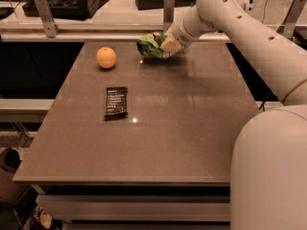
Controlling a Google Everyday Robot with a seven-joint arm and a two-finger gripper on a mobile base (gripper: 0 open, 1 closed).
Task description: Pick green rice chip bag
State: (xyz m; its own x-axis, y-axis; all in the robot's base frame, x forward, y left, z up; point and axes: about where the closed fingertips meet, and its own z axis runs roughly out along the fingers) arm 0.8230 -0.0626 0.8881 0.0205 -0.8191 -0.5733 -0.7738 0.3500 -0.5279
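Observation:
The green rice chip bag (147,46) is wrinkly and bright green, at the far middle of the brown table (192,128). My gripper (165,44) comes in from the right and is shut on the bag's right side. The bag hangs a little above the table top, with a faint shadow under it. The part of the bag inside the gripper is hidden.
An orange (106,57) sits left of the bag near the far edge. A small flat black packet (116,102) with white text lies at the table's middle left. A rail with metal posts (45,14) runs behind the table. My arm and base fill the right side.

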